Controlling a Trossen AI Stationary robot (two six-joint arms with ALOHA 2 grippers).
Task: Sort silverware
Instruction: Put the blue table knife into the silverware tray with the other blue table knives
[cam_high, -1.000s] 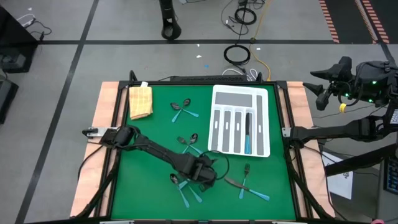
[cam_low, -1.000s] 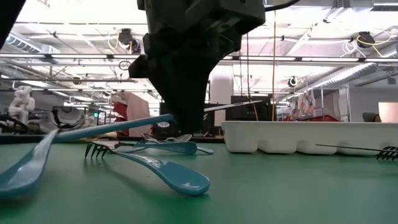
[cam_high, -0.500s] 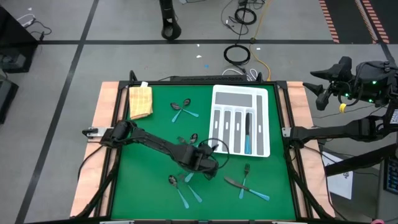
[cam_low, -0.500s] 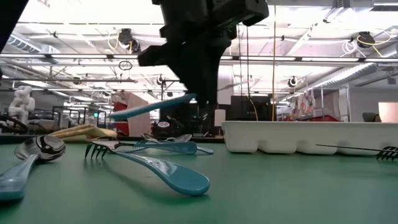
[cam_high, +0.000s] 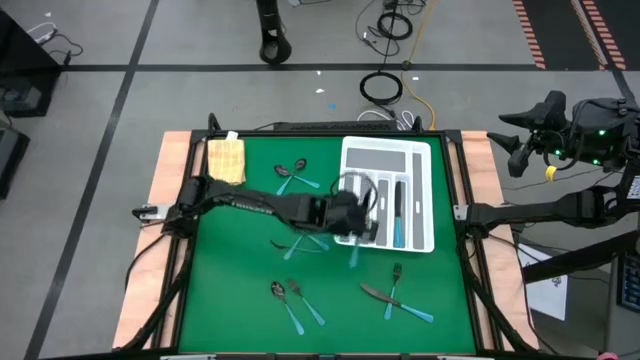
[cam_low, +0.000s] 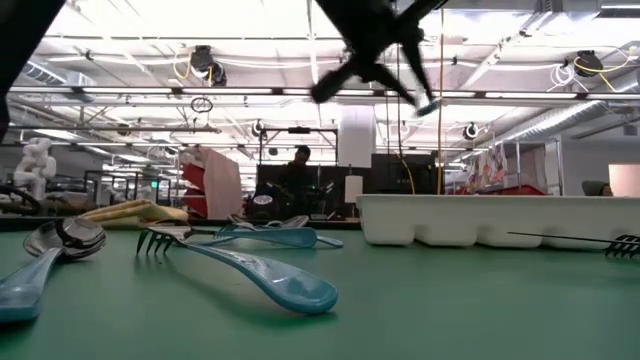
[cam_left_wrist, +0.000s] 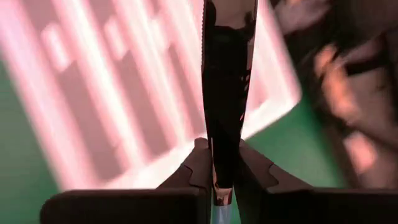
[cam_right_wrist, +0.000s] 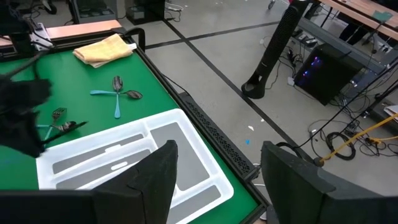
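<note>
1. Where the low view looks level across the green tabletop (cam_low: 480, 310), we note the nearest silverware: a fork (cam_low: 240, 262) with a teal handle lying flat, tines pointing left, and a spoon (cam_low: 45, 255) at the left edge.
2. From above, a spoon and a fork lie side by side near the front edge of the tabletop, with a knife (cam_high: 377, 294) and another fork (cam_high: 395, 285) to their right.
3. The left hand (cam_high: 352, 222) hangs above the tabletop at the left edge of the white organiser tray (cam_high: 420, 158), clenched on a utensil (cam_left_wrist: 225, 93); in the left wrist view the dark metal head stands up between the two fingers (cam_left_wrist: 196, 168).
4. In the low view the held piece's teal handle end (cam_low: 428, 106) shows high above the tray wall (cam_low: 500, 215).
5. We count one piece already lying in the tray's slots (cam_high: 399, 222).
6. A crossed pair of spoons (cam_high: 293, 173) lies toward the far left of the tabletop, with the folded yellow cloth (cam_high: 226, 162) in the far-left corner.
7. The right hand (cam_right_wrist: 214, 180) waits off the right side of the table, fingers spread apart and grasping nothing.
</note>
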